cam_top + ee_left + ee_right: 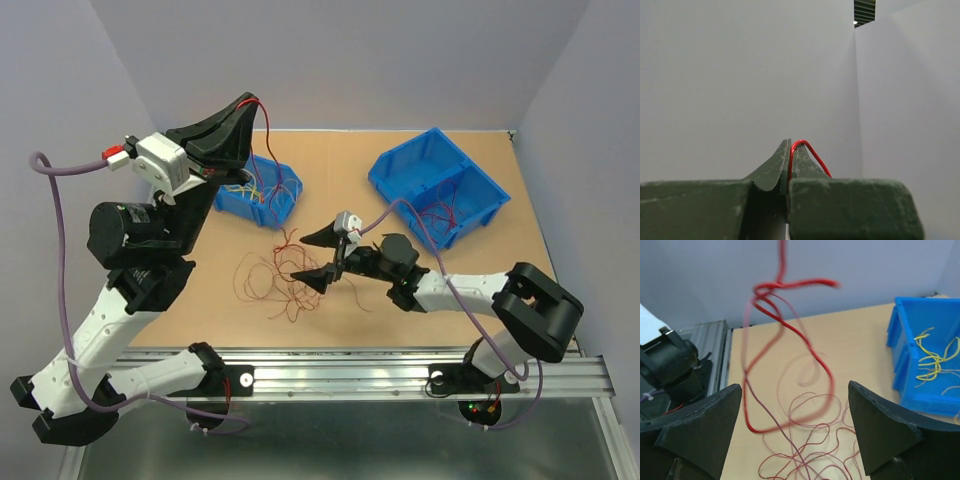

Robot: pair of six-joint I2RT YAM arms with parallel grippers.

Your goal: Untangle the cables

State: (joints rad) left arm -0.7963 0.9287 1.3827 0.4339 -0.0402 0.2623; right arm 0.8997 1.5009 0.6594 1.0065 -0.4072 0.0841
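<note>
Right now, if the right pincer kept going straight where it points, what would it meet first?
Probably the dangling red cable, whose loop hangs blurred just ahead of the open right pincer. Beyond it lies the cable tangle on the table. Depth is unclear.

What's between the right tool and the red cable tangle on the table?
No foreign object that I can see. The open right tool hovers over the tangle. Only a red strand, pinched in the shut left tool held high, hangs in front of the right tool's open gap in the right wrist view.
</note>
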